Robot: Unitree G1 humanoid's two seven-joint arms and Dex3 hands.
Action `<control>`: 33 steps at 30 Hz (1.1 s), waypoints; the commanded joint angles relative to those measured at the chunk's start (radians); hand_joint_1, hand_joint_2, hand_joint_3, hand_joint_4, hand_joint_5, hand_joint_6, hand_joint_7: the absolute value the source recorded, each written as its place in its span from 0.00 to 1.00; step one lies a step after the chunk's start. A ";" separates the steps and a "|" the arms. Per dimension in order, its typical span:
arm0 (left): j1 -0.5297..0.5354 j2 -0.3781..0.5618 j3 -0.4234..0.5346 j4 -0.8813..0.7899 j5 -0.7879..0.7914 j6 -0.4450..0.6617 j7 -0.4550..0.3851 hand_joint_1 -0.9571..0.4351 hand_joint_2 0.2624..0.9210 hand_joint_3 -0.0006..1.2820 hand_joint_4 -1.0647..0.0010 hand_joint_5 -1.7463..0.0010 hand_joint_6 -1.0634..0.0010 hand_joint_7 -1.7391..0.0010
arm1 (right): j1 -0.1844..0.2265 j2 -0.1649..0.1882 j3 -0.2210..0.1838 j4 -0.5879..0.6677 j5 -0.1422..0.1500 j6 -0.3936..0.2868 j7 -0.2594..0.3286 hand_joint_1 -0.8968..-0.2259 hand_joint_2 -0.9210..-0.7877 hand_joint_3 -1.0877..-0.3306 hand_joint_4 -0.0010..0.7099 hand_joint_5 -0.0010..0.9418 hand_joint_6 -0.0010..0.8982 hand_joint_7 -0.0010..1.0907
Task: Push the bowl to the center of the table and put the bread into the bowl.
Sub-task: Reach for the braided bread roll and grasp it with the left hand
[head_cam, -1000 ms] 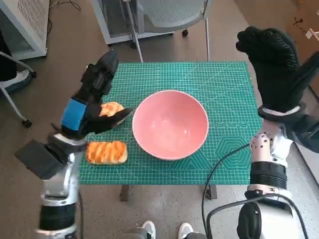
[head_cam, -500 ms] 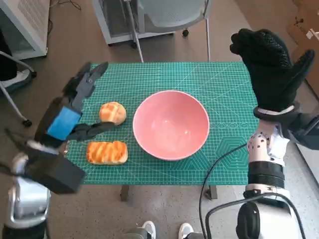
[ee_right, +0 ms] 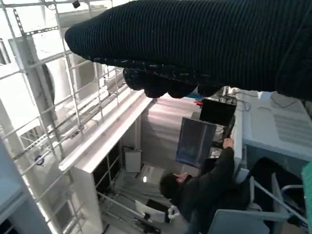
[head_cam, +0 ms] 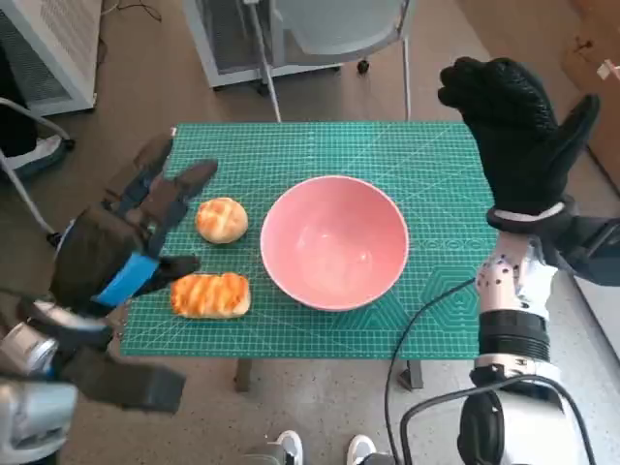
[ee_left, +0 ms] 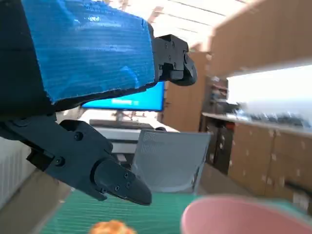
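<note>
Though both empty with fingers spread, left hand [head_cam: 121,242] blurred, right hand [head_cam: 518,126] fingers plainly visible.

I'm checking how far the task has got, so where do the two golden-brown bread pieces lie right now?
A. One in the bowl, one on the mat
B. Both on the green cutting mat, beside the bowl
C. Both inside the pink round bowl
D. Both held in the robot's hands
B. The round golden-brown bun and the striped golden-brown loaf both lie on the green cutting mat, and the pink round bowl holds nothing.
</note>
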 commanded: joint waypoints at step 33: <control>0.074 -0.022 -0.092 -0.013 -0.132 0.396 -0.432 0.46 0.68 0.00 0.80 1.00 0.69 0.98 | -0.013 0.009 -0.008 0.044 0.020 0.002 0.032 0.38 0.00 0.51 0.49 0.00 0.48 0.00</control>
